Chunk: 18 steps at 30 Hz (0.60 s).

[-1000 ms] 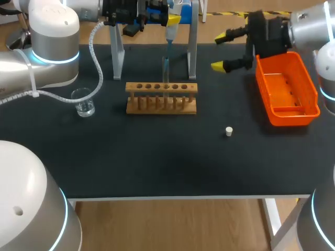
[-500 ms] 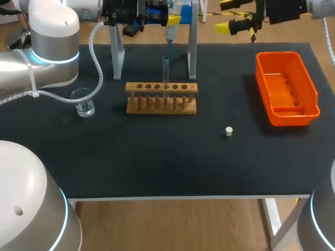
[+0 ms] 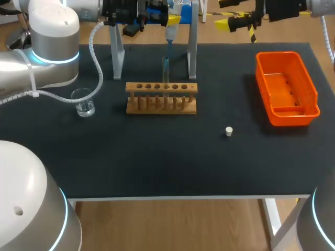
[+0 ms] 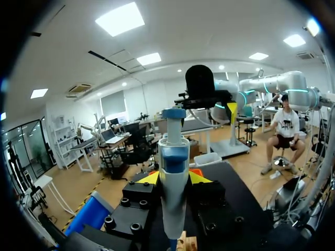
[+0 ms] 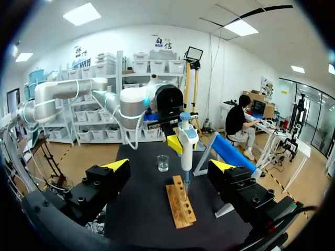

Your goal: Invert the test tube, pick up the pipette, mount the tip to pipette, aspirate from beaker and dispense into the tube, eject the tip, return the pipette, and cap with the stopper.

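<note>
Your left jaws are clamped on the pipette (image 3: 170, 29), one yellow tip at each side of its body, at the back of the desk (image 3: 157, 162). The pipette hangs upright between the legs of the stand (image 3: 192, 49), its lower end pointing down at the rack (image 3: 162, 99); you cannot tell whether it sits in a tube there. Your right jaws stand wide apart with nothing between them, up over the desk's far edge, well apart from the orange bin (image 3: 293, 120). The beaker (image 3: 84, 103) stands left of the rack, near your left arm. The white stopper (image 3: 229, 131) lies alone on the desk, in front of the rack and to its right, between rack and bin.
</note>
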Each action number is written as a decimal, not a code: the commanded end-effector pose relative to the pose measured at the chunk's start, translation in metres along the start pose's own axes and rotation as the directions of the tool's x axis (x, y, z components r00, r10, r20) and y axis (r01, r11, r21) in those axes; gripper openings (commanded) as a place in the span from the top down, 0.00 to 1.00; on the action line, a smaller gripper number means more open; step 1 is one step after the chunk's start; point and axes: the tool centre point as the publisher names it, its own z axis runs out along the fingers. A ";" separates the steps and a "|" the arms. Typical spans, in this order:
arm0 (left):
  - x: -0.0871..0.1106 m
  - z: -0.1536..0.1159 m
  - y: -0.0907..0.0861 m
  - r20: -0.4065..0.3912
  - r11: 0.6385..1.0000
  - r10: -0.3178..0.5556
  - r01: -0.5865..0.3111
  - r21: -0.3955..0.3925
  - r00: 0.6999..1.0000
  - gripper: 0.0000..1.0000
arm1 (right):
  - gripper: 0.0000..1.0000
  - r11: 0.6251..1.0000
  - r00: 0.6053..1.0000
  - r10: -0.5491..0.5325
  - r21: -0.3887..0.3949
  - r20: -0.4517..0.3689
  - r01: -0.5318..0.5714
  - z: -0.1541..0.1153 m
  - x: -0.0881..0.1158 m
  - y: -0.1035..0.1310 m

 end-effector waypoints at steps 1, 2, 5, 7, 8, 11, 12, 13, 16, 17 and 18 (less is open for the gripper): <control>0.000 -0.001 0.000 -0.001 1.000 0.002 -0.002 0.002 1.000 1.00 | 0.00 1.000 1.000 0.027 0.016 -0.001 -0.027 0.003 -0.004 0.019; 0.000 -0.001 0.000 -0.001 1.000 0.002 -0.002 0.002 1.000 1.00 | 0.00 0.999 0.999 0.031 0.016 -0.007 -0.031 0.003 -0.004 0.022; 0.000 -0.001 0.000 -0.001 1.000 0.002 -0.002 0.002 1.000 1.00 | 0.00 0.999 0.999 0.046 0.016 -0.009 -0.046 0.002 -0.002 0.032; 0.000 -0.001 0.000 -0.001 1.000 0.002 -0.002 0.002 1.000 1.00 | 0.00 0.999 0.999 0.046 0.025 -0.007 -0.046 0.002 -0.002 0.037; 0.000 -0.001 0.000 -0.001 1.000 0.002 -0.002 0.002 1.000 1.00 | 0.00 0.999 0.999 0.047 0.025 -0.009 -0.047 0.002 -0.001 0.039; 0.000 -0.001 0.000 -0.001 1.000 0.002 -0.002 0.002 1.000 1.00 | 0.00 0.997 0.998 0.066 0.036 -0.009 -0.066 0.004 -0.002 0.046; 0.000 -0.001 0.000 -0.001 1.000 0.002 -0.002 0.002 1.000 1.00 | 0.00 0.996 0.997 0.081 0.040 -0.016 -0.080 0.004 -0.003 0.047; 0.000 -0.001 0.000 -0.001 1.000 0.002 -0.002 0.002 1.000 1.00 | 0.00 0.995 0.996 0.090 0.041 -0.017 -0.089 0.005 -0.004 0.049; 0.000 -0.001 0.000 -0.001 1.000 0.002 -0.002 0.002 1.000 1.00 | 0.01 0.992 0.994 0.111 0.056 -0.004 -0.111 0.009 -0.008 0.055; 0.000 -0.001 0.000 -0.001 1.000 0.002 -0.002 0.002 1.000 1.00 | 0.29 0.991 0.992 0.124 0.059 -0.011 -0.124 0.010 -0.009 0.057; 0.000 -0.001 0.000 -0.001 1.000 0.002 -0.002 0.002 1.000 1.00 | 0.53 0.990 0.992 0.127 0.061 -0.009 -0.126 0.011 -0.010 0.060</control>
